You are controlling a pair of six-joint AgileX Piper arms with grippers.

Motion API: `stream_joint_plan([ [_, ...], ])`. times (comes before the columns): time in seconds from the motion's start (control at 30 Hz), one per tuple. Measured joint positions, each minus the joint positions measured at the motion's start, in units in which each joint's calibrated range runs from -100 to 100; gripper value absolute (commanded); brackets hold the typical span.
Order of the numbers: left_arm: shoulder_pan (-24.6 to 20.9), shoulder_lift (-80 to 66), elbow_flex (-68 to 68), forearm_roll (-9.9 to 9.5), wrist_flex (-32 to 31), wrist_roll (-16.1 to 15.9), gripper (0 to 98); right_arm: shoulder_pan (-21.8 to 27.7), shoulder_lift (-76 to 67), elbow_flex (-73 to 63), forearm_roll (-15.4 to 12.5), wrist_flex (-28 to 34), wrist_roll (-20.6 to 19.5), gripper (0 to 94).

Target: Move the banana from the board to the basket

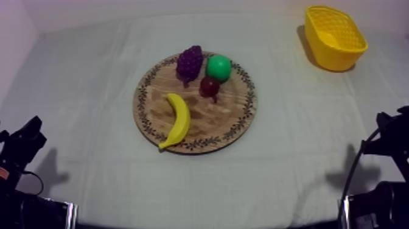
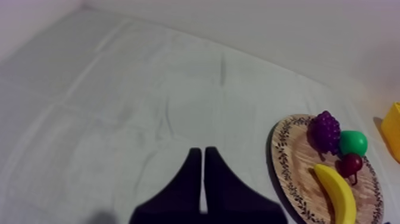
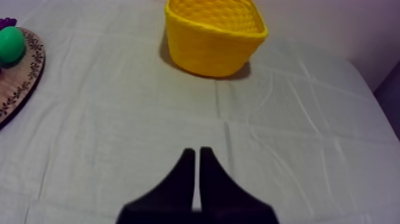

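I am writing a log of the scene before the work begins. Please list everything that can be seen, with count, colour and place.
board: 1, brown wood with a dark patterned rim, middle of the table
banana: 1, yellow, on the board's front left, one tip at the rim
grapes: 1 bunch, purple, on the board's far side
green fruit: 1, green, on the board, right of the grapes
red fruit: 1, dark red, on the board, just in front of the green fruit
basket: 1, yellow, far right of the table
cloth: 1, grey-white, over the table
left gripper: 1, black, fingers together, over cloth left of the board
right gripper: 1, black, fingers together, over cloth before the basket
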Motion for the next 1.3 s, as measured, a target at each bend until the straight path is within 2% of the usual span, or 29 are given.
stream_joint_plan([
  [0.13, 0.00, 0.00, 0.00, 0.00, 0.00, 0.00, 0.1, -1.30, 0.00, 0.00, 0.13, 0.92, -0.83, 6.2],
  [0.37, 0.00, 0.00, 0.00, 0.00, 0.00, 0.00, 0.1, -2.86, 0.00, -0.08, 0.13, 1.67, -8.19, 1.7],
  [0.5, 0.00, 0.00, 0.00, 0.00, 0.00, 0.00, 0.1, -2.89, 0.00, -0.14, 0.13, 2.05, -10.32, 1.2],
  [0.97, 0.00, 0.00, 0.00, 0.00, 0.00, 0.00, 0.1, -3.98, 2.57, -3.19, 0.18, 5.37, -8.37, 1.2],
  [1.13, 0.00, 0.00, 0.00, 0.00, 0.00, 0.00, 0.1, -6.88, 8.32, -10.00, 0.64, 6.34, -9.10, 1.5],
  [1.3, 0.00, 0.00, 0.00, 0.00, 0.00, 0.00, 0.1, -11.32, 16.99, -19.17, 1.09, 6.72, -11.80, 2.2],
])
